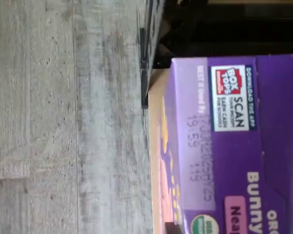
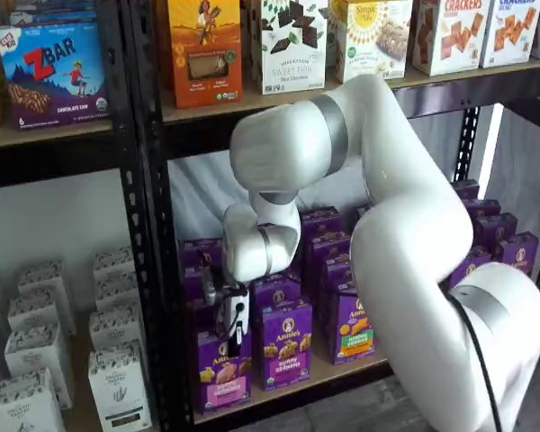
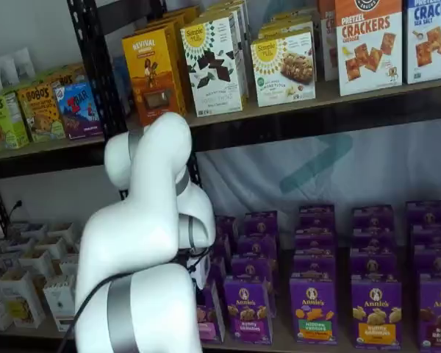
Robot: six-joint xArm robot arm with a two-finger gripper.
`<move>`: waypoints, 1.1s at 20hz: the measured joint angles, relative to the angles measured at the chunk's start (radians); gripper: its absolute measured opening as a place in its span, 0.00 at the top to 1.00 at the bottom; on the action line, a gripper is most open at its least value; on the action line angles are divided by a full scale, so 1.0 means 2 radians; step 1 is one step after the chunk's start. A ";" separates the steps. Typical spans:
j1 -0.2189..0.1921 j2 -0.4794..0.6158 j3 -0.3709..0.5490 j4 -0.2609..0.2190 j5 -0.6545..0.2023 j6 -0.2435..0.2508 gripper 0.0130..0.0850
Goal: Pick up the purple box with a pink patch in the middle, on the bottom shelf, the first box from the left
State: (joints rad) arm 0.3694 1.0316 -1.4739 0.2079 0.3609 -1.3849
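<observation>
Now clamped, apparently, on the small purple cardboard box [image 2: 221, 371] with its pink band, the white gripper [image 2: 233, 335] should lift straight up, clear of the tan wooden bottom shelf [image 2: 342, 367].

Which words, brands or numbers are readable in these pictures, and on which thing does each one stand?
"BOX TOPS", "SCAN", "Bunny": top of the purple box, wrist view.
Stamped date code on that top: faint, only partly readable ("19:59", "119").
"Annie's": the purple box and its neighbours, in both shelf views.
"ZBAR": blue box.
"SWEET THIN": white box.
"CRACKERS": box.
"BOBO'S": green box.
Other small print: blurred.
</observation>
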 joint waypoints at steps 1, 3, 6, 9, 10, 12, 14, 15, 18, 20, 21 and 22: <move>0.000 0.000 0.000 -0.001 0.000 0.001 0.72; 0.000 -0.001 0.002 -0.003 0.000 0.003 0.72; 0.001 -0.003 0.005 -0.003 -0.001 0.004 0.72; 0.003 -0.006 0.009 -0.003 0.001 0.005 0.72; 0.004 -0.008 0.011 -0.003 0.001 0.006 0.72; 0.005 -0.012 0.018 -0.006 0.000 0.010 0.72; 0.007 -0.019 0.027 -0.010 0.001 0.015 0.72; 0.008 -0.023 0.033 -0.009 0.001 0.016 0.72; 0.012 -0.036 0.054 -0.006 -0.005 0.015 0.72; 0.014 -0.048 0.072 -0.005 -0.012 0.016 0.72; 0.015 -0.053 0.081 -0.006 -0.016 0.018 0.72; 0.017 -0.060 0.091 -0.009 -0.021 0.022 0.72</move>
State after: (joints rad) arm 0.4029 0.9121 -1.2926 0.1896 0.3198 -1.3402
